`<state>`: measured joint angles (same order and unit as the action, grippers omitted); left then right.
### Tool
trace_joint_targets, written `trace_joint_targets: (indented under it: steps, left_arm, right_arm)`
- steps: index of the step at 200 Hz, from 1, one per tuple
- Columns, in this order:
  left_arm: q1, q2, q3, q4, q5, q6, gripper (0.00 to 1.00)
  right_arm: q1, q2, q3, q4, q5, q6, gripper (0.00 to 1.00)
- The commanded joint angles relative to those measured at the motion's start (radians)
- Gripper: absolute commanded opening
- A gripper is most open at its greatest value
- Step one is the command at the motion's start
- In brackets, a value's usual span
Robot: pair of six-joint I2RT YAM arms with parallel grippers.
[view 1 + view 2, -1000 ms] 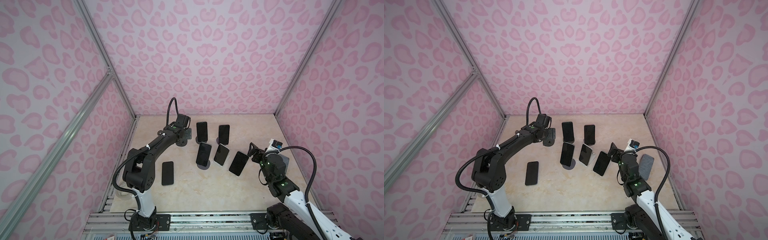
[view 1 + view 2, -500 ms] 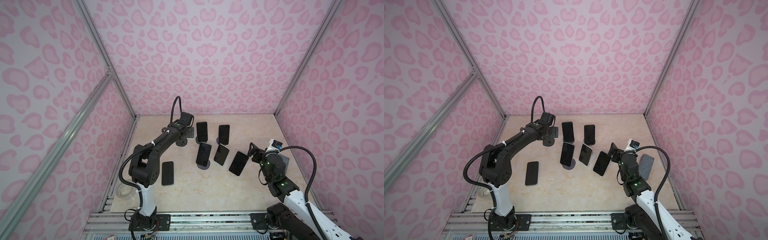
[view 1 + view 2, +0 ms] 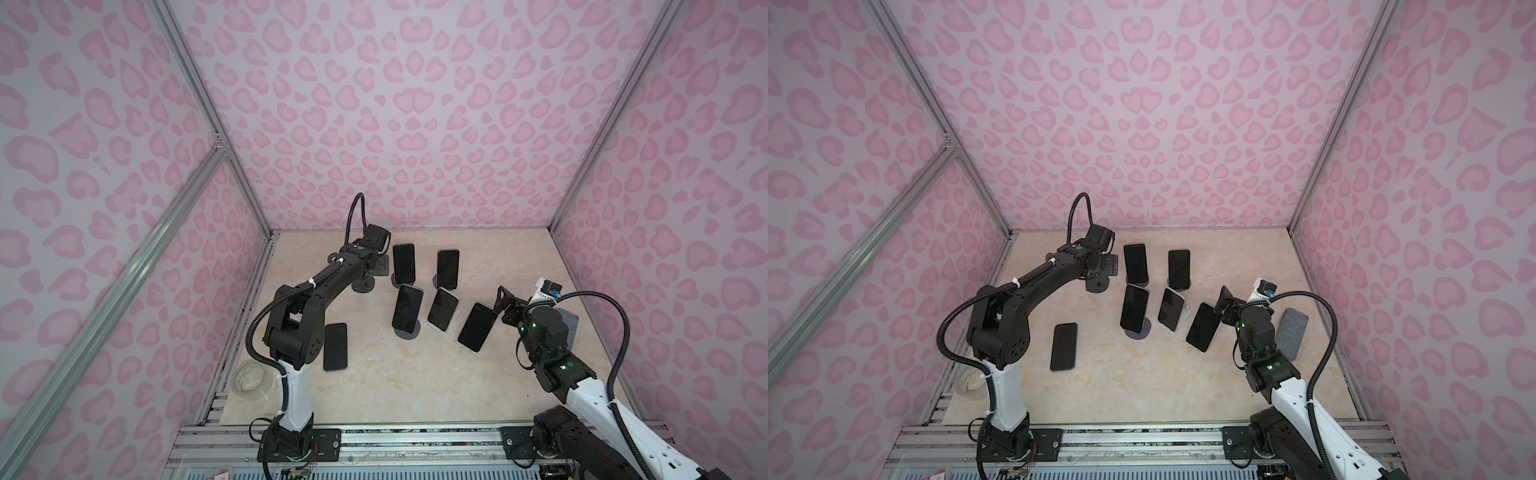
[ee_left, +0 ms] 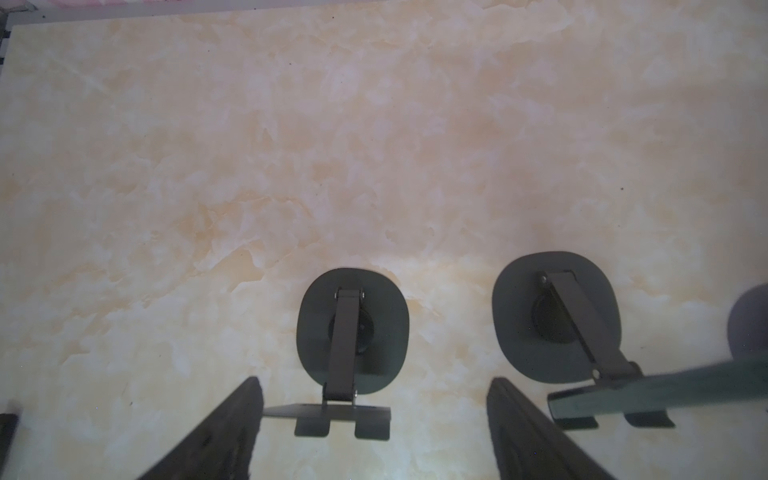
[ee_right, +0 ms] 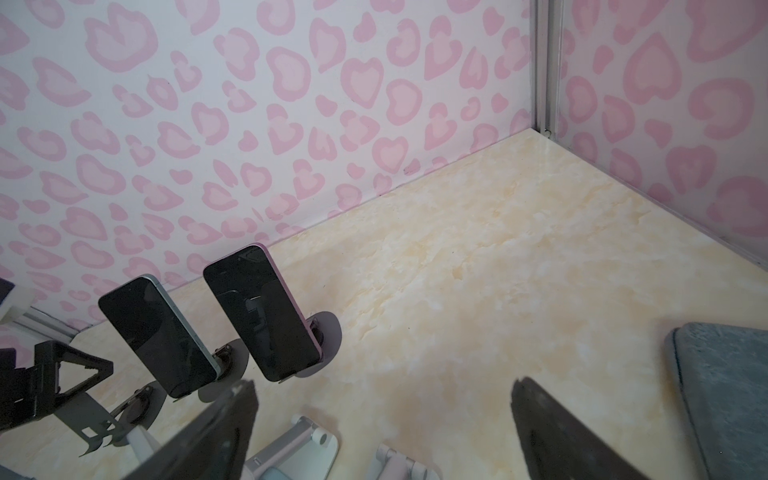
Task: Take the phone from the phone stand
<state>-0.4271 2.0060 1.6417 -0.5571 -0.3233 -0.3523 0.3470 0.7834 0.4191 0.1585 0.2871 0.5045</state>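
The black-screened rectangular phone at the right end of the near row [image 3: 477, 327] is judged to be the one in question, because the right gripper [image 3: 503, 303] is placed just beside its raised top edge. Whether contact is made cannot be told from the top views. This phone is leaned back above the marbled beige tabletop [image 3: 415, 386]. Its long axis runs from the bottom edge near the table up and away toward that gripper, so the phone lies just ahead of and below the fingers, toward the table's middle. Its own support is hidden behind it. In the right wrist view the right gripper's fingers [image 5: 552, 432] are shown spread wide, with nothing held between them; only bare table and the backs of pale plastic stands [image 5: 299, 449] are seen there. The left gripper [image 4: 374, 380] is held well apart from this phone, at the far left. Its fingers are likewise wide and empty, and an empty dark grey metal stand with an oval base [image 4: 353, 345] is straddled from above. A second black phone lying flat [image 3: 335, 346] is seen beside the left arm. The right arm is therefore judged the nearer. A grip on the leaning phone's two long edges near the top, then a lift along its long axis, is what appears to be called for.
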Motion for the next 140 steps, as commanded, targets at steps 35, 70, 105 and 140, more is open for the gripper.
trace_joint_targets:
  steps: [35, 70, 105, 140]
  left_arm:
    - [-0.001, -0.017, -0.026, 0.016, -0.052, -0.042, 0.87]
    - [0.001, 0.028, -0.025, 0.023, -0.067, -0.052, 0.86]
    - [0.001, 0.063, -0.012, 0.024, -0.110, -0.080, 0.82]
    - [0.001, 0.064, -0.029, 0.040, -0.118, -0.080, 0.76]
  right_arm:
    - [0.004, 0.007, 0.007, 0.019, 0.001, -0.006, 0.97]
    - [0.005, 0.013, 0.007, 0.019, 0.001, -0.007, 0.98]
    - [0.005, 0.012, 0.008, 0.019, 0.004, -0.007, 0.97]
    - [0.004, 0.011, 0.006, 0.021, 0.003, -0.006, 0.97]
